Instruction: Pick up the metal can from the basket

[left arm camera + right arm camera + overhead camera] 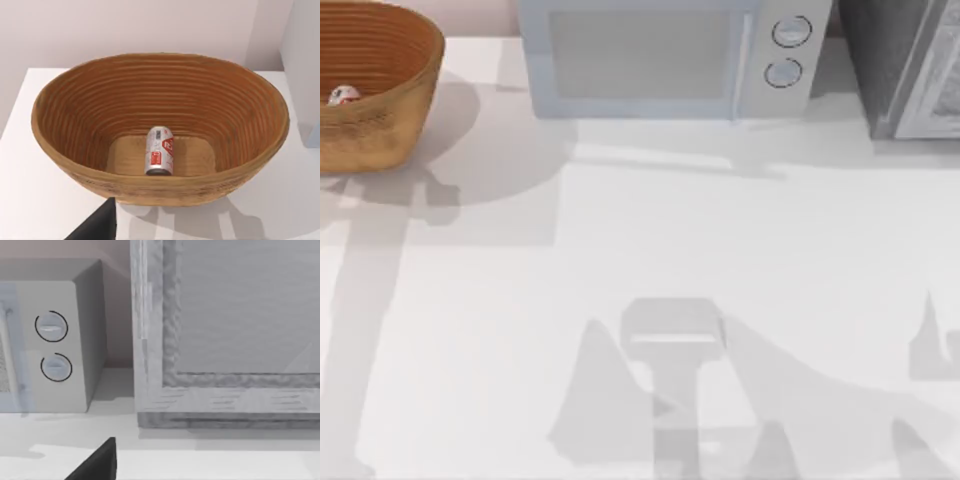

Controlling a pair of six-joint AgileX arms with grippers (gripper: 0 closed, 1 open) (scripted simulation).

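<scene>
The metal can (159, 151) lies on its side on the flat bottom of the basket (75, 165), near the middle and close to the near wall in the left wrist view. It is a small shiny cylinder with a white side and red marks (its long side faces the camera). From the top view, the can (343, 95) is just a tiny pale spot inside the basket (410, 110), which sits at the far left of the table (520, 330).

The basket is a big bowl, orange-brown and woven, with ribbed rings running around the inside. Its rim is thick and rounded.

I think the job is at its start: the can is not yet picked up. The left arm's camera looks down into the basket, so that arm seems lined up to reach. I cannot tell if its claw is wide or narrow. Next, it needs to go down past the rim and close across the can's round body.

The right arm faces a gray microwave (55, 345) with two round knobs, beside a gray cabinet (240, 310), well apart from the basket.
</scene>
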